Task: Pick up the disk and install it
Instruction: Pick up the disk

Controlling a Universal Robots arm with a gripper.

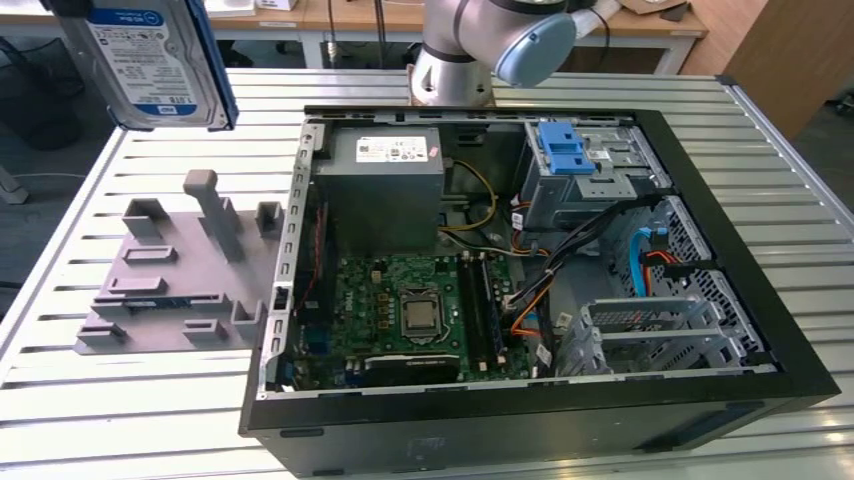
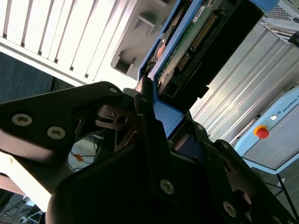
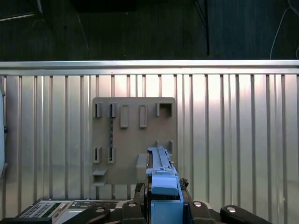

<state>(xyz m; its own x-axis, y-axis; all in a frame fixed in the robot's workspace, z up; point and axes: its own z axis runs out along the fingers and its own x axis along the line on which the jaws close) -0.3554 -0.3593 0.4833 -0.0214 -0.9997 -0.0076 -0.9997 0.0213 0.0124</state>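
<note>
Disk [image 1: 144, 60]: silver hard drive with a white-and-blue label, framed by a blue plastic bracket, hanging upright in the air at the exterior view's upper left, label facing that camera, lifted clear of the slatted metal table [image 1: 120, 410]. Gripper [image 2: 166, 112]: black body, fingers [image 2: 148, 135] clamping on the disk's blue bracket in the second wrist view, the drive's green circuit-board side showing beyond them. In the first wrist view the gripper [image 3: 164, 200] is pointing down at the table, the disk [image 3: 161, 172] showing edge-on as a blue strip in front of the grey fixture plate [image 3: 131, 140]. Arm [image 1: 461, 50]: grey column standing at the far edge of the table behind the computer case [image 1: 534, 430], a blue-capped joint [image 1: 534, 45] sitting beside it. Fixture plate [image 1: 174, 280]: grey, with raised slots and posts, lying flat on the table just beside the case, on the exterior view's left. Computer case: black, lying on its side with the panel off, interior facing up. Inside it: grey power-supply box [image 1: 387, 165] toward the arm's column, green motherboard [image 1: 414, 300] nearer the camera, blue latch on a silver cage [image 1: 567, 150] toward the exterior view's right.
</note>
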